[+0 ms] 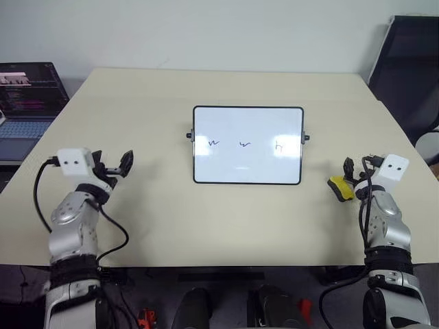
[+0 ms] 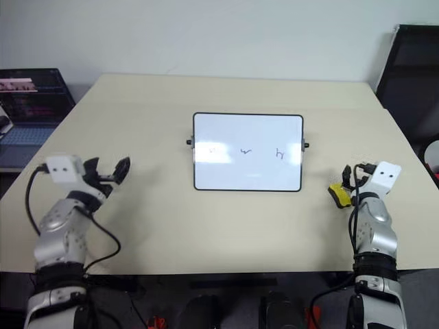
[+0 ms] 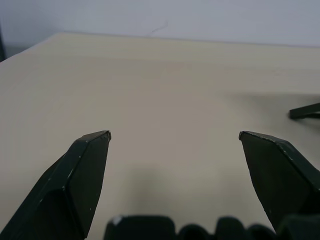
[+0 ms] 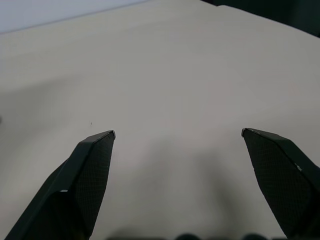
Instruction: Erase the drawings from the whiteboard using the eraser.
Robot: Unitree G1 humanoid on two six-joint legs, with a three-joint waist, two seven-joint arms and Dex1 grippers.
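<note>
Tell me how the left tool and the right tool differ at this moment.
The left tool hovers over bare table, far from the whiteboard; the right tool sits right beside the yellow eraser, which lies on the table toward the whiteboard from it. The left tool has nothing near its fingers, while the right has the eraser just off its side. Both are open, empty, and point forward over the table.

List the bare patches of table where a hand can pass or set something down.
Free: the table strip along the near edge below the whiteboard, between both grippers, and the far stretch behind the board. Tight: beside the right gripper, where the eraser lies.
</note>
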